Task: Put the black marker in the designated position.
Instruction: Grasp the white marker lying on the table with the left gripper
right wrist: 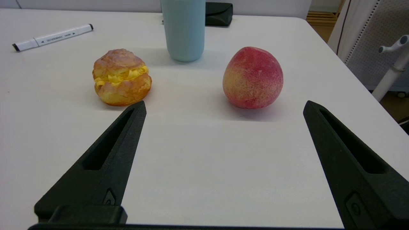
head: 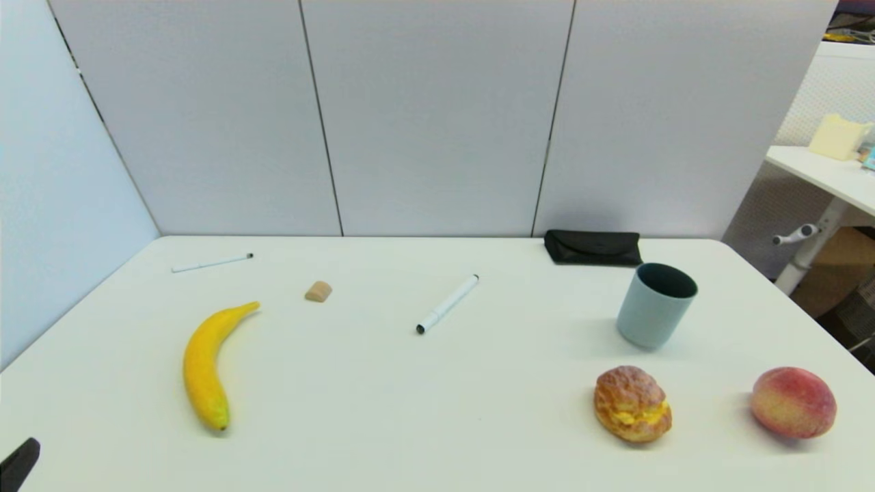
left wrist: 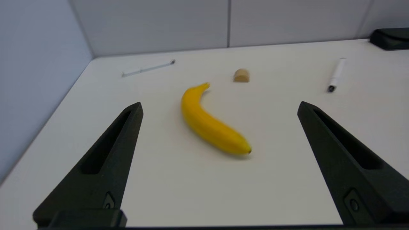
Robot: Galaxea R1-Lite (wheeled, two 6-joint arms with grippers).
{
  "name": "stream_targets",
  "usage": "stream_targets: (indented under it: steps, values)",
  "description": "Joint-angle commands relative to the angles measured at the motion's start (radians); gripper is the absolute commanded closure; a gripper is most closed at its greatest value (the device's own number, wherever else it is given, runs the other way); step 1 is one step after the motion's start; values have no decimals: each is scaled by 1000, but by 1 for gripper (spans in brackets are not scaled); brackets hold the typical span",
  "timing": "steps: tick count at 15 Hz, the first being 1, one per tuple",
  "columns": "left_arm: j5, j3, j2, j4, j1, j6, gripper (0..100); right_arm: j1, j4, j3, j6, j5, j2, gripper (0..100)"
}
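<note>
Only a sliver of the left gripper shows; both arms' jaws spread, black marker untouched.

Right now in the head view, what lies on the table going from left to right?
Thin white pen → banana → small tan block → black marker → black pouch → cream puff → blue-grey cup → peach.

Left gripper: two long matte black fingers, wedge-shaped, tapering to blunt tips. Each has an elongated recessed slot along its inner face and a small round screw near the base, plus a black crossbar at the root. Right gripper: same build, same black tapered fingers, slots and base screws. No cables visible.
</note>
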Motion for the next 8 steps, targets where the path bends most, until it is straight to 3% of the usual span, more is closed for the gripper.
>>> stream_targets:
  steps: [1,4,8]
  values:
    - [0,-310,365,46,-252,102,0,0,-1,0,-1,1,1,0]
    - [-6,-500,564,99,-326,178,0,0,-1,0,-1,0,1,0]
    - [-6,-814,833,270,-456,246,0,0,-1,0,-1,1,1,0]
